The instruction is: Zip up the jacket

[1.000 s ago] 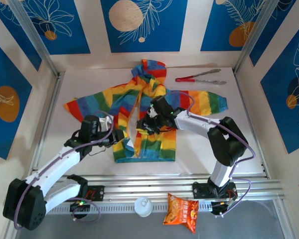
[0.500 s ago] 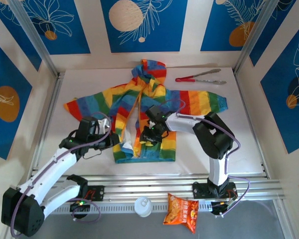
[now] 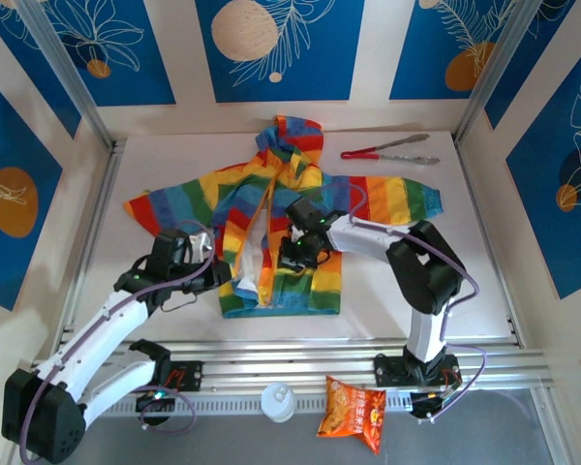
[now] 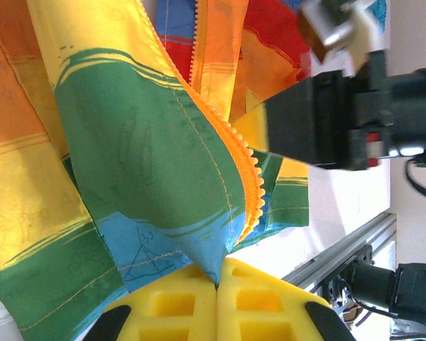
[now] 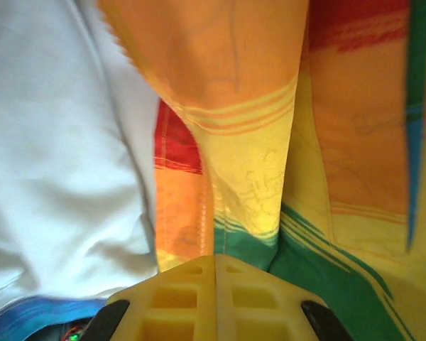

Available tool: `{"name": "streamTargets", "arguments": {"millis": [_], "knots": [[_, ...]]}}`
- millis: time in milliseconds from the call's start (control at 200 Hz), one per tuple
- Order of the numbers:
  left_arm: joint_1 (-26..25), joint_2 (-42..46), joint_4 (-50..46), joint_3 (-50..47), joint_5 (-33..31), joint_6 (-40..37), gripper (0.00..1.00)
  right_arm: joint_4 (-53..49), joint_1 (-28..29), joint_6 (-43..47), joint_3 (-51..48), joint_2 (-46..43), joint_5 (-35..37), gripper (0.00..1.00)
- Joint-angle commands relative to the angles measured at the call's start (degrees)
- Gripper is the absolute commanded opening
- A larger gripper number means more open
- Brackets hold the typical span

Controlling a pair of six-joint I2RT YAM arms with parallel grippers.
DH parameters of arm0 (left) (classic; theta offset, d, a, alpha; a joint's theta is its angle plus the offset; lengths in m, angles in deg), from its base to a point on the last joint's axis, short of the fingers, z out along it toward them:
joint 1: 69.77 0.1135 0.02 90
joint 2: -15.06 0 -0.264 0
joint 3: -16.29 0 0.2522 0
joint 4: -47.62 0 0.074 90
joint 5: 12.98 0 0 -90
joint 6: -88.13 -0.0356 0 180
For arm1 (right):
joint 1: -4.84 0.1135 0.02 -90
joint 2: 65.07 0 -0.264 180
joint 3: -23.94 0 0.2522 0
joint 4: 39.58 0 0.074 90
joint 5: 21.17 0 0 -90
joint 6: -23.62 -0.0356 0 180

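- While both claws pinch cloth, the jacket (image 3: 271, 184) lies spread on the table (image 3: 407, 281), front up, just to the near left of the tongs (image 3: 387, 152). Its hood points away from the arm bases. The front hangs open, and the zipper (image 3: 266, 242) is not yet joined at the bottom.
- On the left gripper (image 4: 216, 284), the yellow pads (image 4: 177, 305) are pressed together with no gap. They hold the bottom corner of one front panel, right where the orange teeth end.
- On the right gripper (image 5: 214, 259), the pads are closed too. A fold of orange, yellow and green cloth runs into the seam between them, with white lining beside it, so it appears to grip the other panel.
- The step in hand looks like bringing the two bottom ends of the zipper together. Where the slider sits cannot be told.
- To do this well, each grip should stay close to the teeth so the cloth cannot sag or twist.
- The two edges should be drawn together slowly, flat and parallel, with the hem ends level.
- Pulling hard risks dragging the whole jacket across the table, or the thin fold slipping out of the right claw.
- The left arm stretches low and diagonally from its base, with the wrist rolled so the hem hangs sideways before its camera.
- The right arm is bent sharply at the elbow. Its forearm reaches leftward over the jacket, away from the tongs, and the claw tips downward onto the cloth.
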Motion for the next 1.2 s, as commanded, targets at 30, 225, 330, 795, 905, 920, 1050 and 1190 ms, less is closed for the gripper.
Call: {"name": "streamTargets", "arguments": {"millis": [30, 225, 330, 795, 905, 920, 1050, 1190], "knots": [[0.12, -0.9, 4.8, -3.19, 2.02, 2.55, 0.0, -7.23, -3.49, 5.08, 2.91, -5.48, 2.86, 0.0], [-0.8, -4.53, 12.31, -5.2, 2.72, 4.01, 0.0, -15.21, -7.06, 10.47, 5.54, -12.13, 6.6, 0.0], [-1.44, -8.74, 15.08, -4.09, 3.56, 3.75, 0.0, -18.84, -8.48, 13.22, 6.77, -13.97, 6.69, 0.0], [-2.11, -14.48, 18.73, -3.65, 3.46, 3.9, 0.0, -7.71, 0.08, 6.68, 6.85, 0.39, 0.03, 0.32], [-2.08, -13.78, 18.68, -4.41, 3.45, 4.16, 0.0, -7.33, 0.83, 4.86, 9.47, 5.32, 1.49, 0.34], [-2.08, -13.7, 18.6, -4.57, 3.47, 4.18, 0.0, -7.61, 0.89, 4.77, 9.75, 5.83, 1.74, 0.34], [-2.04, -12.71, 18.42, -5.13, 3.27, 4.29, 0.0, -10.75, 1.25, 4.35, 13.37, 9.95, 4.21, 0.35], [-2.08, -12.99, 18.92, -5.46, 3.24, 4.26, 0.0, -11.58, 1.94, 4.08, 13.77, 10.55, 6.61, 0.39]]}}
